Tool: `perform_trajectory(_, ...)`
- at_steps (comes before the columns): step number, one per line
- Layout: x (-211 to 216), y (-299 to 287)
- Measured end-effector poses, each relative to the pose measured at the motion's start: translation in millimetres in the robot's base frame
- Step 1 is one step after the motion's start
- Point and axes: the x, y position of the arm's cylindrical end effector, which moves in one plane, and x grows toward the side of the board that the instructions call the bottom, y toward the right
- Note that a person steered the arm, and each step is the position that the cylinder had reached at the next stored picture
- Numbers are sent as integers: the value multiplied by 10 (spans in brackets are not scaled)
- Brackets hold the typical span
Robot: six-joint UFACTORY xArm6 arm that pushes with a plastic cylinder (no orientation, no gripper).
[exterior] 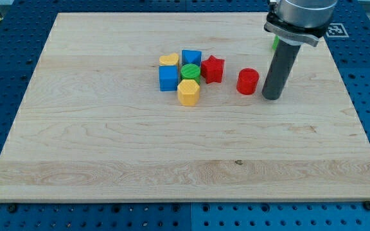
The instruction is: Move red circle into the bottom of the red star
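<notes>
The red circle (248,81) is a short red cylinder on the wooden board, right of the block cluster. The red star (212,68) stands to its left, with a small gap between them. My tip (272,97) rests on the board just right of the red circle, slightly lower in the view, apart from it by a narrow gap. The rod rises up and to the right to the arm's grey body at the view's top.
Left of the red star sit a green circle (190,71), a blue block (191,58), a yellow heart (168,60), a blue cube (168,77) and a yellow hexagon (188,92). A green block (275,43) peeks out behind the rod. The board (108,160) lies on a blue pegboard.
</notes>
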Motion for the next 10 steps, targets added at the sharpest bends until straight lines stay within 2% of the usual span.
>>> perform_trajectory(4,41,82)
perform_trajectory(5,-34,350)
perform_trajectory(6,-303,523)
perform_trajectory(7,-401,559)
perform_trajectory(10,-363,531)
